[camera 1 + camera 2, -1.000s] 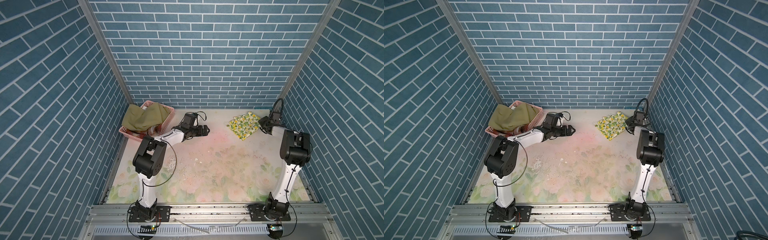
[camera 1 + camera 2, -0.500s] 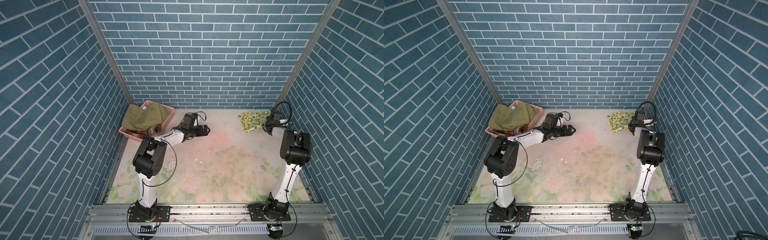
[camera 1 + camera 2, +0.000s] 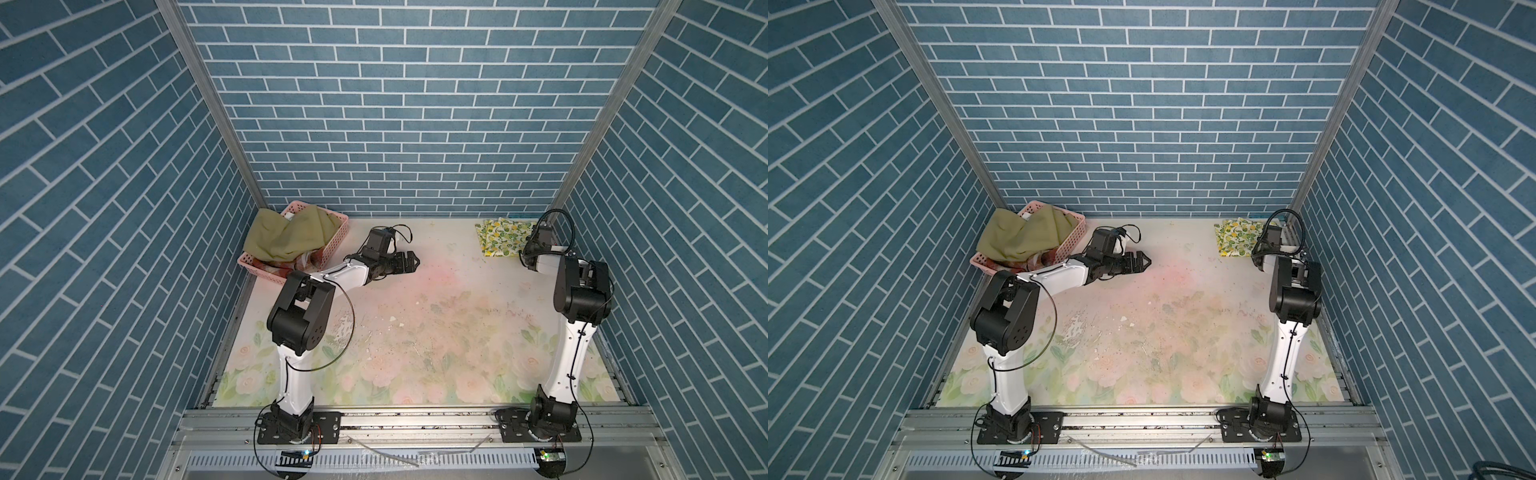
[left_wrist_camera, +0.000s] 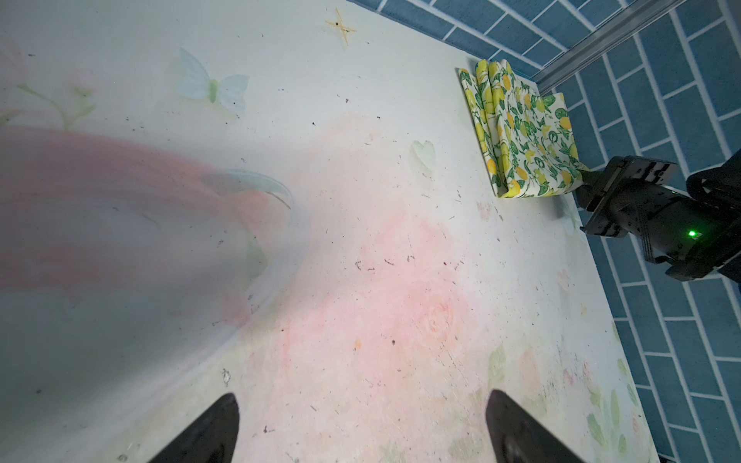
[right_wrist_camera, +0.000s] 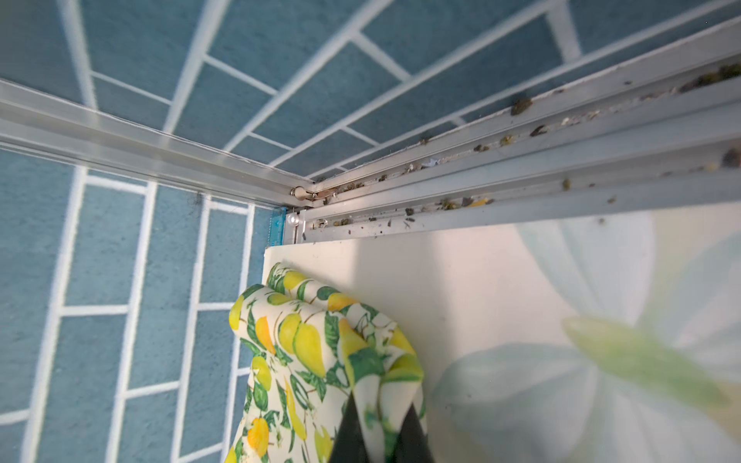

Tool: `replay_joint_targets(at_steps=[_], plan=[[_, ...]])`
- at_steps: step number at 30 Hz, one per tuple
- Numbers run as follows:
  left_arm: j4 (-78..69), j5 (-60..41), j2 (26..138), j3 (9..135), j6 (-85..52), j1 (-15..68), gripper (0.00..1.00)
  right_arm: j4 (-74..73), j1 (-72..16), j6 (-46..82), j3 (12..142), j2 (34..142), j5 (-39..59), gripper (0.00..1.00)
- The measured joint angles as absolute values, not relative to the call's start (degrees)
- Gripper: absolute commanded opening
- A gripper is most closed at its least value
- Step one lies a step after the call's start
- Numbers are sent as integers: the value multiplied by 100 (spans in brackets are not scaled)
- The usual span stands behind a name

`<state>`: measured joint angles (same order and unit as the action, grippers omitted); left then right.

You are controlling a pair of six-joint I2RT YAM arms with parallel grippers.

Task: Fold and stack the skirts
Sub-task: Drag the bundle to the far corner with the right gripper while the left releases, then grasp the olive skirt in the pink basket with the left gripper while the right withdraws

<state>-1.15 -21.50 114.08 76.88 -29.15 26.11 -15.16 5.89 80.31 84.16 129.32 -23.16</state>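
Pinching lemon skirt (image 5: 304, 360) corner: right hand (image 5: 381, 415)

Blue brick-patterned walls (image 3: 415, 104) close in three sides, joined by aluminium corner posts (image 3: 216, 108). The bench (image 3: 436, 332) wears a faded, speckled rose print.

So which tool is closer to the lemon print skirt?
Right. The right tool is shut on an edge of the lemon print skirt in the far right corner; the left tool is open beside the pink basket, across the table.
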Motion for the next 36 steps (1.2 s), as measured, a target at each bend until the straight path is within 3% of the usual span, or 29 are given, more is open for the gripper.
replay_joint_targets(at_steps=[2,4,5,7,9,18,22,29,36], plan=[[-102,-2106,11406,7688,-2915,2611,97,-1490,589,8034,8412,12929,-2309,26],[-54,-2038,11386,7688,-2888,2611,97,-1444,596,7955,8361,12860,-2261,59],[-16,-1997,11373,7688,-2869,2611,97,-1396,604,7931,8313,12803,-2222,70],[150,-1855,11288,7688,-2797,2611,97,-1179,635,7813,8200,12578,-2088,83],[379,-1664,11148,7701,-2714,2611,97,-967,679,7625,8071,12291,-1925,88],[1293,-668,10447,8079,-2458,2648,100,-292,838,6316,6840,10584,-1500,90],[2121,21,10398,8761,-2314,2696,100,-78,672,5413,6420,10009,-1256,87],[3651,1702,10398,10092,-2025,2611,100,10,-633,3684,5835,8991,-711,82],[4661,2679,10451,10447,-2008,1684,100,-82,-2034,2432,5395,8562,84,77]])
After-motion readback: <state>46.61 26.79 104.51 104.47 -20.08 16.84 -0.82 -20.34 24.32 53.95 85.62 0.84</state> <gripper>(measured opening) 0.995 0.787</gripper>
